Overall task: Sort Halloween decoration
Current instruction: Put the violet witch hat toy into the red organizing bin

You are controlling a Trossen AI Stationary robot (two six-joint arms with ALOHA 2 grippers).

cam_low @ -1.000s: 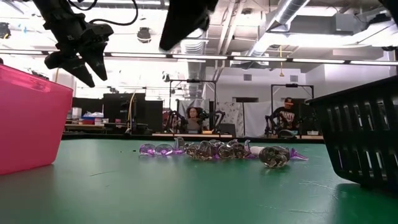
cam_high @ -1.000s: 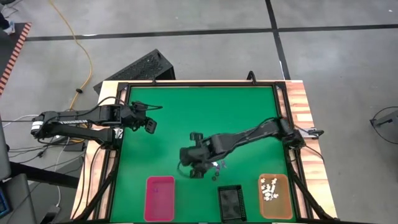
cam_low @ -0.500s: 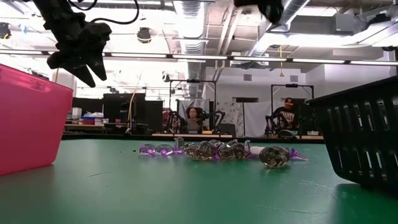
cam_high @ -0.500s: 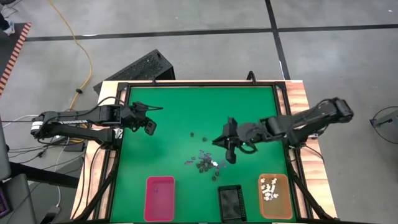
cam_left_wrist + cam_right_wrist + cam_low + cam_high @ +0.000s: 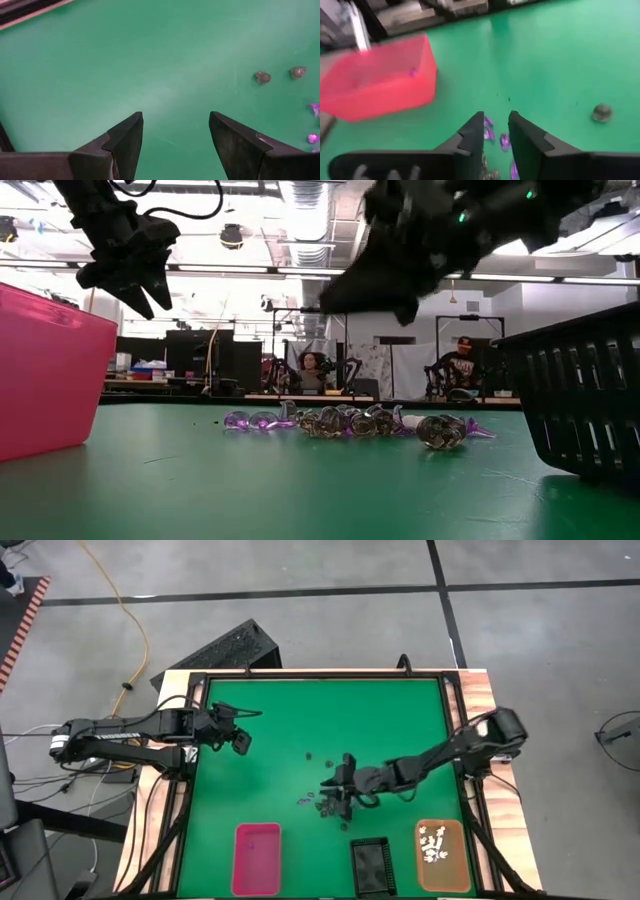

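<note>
Halloween decoration [image 5: 328, 802]: heaped just below right gripper [image 5: 343, 783] – purple bits between its tips
Right gripper: fingers parted, nothing held
Left gripper [image 5: 240, 729]: spread, empty, well apart
Room: bare green mat [image 5: 290, 715] beyond

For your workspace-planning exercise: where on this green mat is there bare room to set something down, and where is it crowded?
Free: the mat's far half between the frame and the trinket cluster; also the near gap between the pink tray and black tray. Crowded: mid-mat, where the right gripper hangs over the trinkets. The left gripper waits at the left edge.
</note>
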